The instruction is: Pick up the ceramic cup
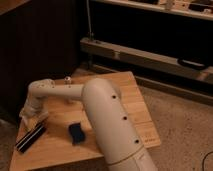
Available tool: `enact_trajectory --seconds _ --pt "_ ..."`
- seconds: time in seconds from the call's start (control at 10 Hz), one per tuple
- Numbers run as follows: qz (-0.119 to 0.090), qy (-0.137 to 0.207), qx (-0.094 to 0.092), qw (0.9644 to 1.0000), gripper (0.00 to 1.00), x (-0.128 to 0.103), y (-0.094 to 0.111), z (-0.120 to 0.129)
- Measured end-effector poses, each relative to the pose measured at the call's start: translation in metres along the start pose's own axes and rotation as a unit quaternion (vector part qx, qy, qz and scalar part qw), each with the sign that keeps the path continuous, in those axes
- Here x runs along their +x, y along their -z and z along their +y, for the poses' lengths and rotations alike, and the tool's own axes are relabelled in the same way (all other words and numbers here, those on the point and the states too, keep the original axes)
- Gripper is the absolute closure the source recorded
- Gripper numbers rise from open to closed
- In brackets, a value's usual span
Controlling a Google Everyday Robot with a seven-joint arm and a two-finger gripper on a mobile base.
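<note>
the gripper [31,119] hangs low over the left edge of the table [132,107], at the end of the arm [102,107] that reaches across from the near side. whether it is spread or pressed together i cannot tell. a dark bar [30,138] lies just beside it toward the near left corner, and a blue block [76,133] sits near the arm. the ceramic cup i cannot pick out for sure. a small pale thing [66,79] peeks over the arm near the far edge (cup or not, i cannot say).

risks, as i judge them: closing on the wrong pale object, nudging the bar off the left edge, or the arm toppling that pale thing.
</note>
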Motion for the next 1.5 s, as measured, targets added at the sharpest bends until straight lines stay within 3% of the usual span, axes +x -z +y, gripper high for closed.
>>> enact_trajectory --seconds 0.2,1.0,1.3,1.5 --pt "0.000 0.000 0.000 1.0000 0.20 0.000 0.000 0.000" --pt "0.000 0.000 0.002 1.0000 0.20 0.003 0.003 0.004" --pt "-0.015 0.005 0.043 0.9990 0.20 -0.004 0.058 0.028" --pt "-0.026 0.008 0.070 0.9971 0.20 -0.024 0.114 0.040"
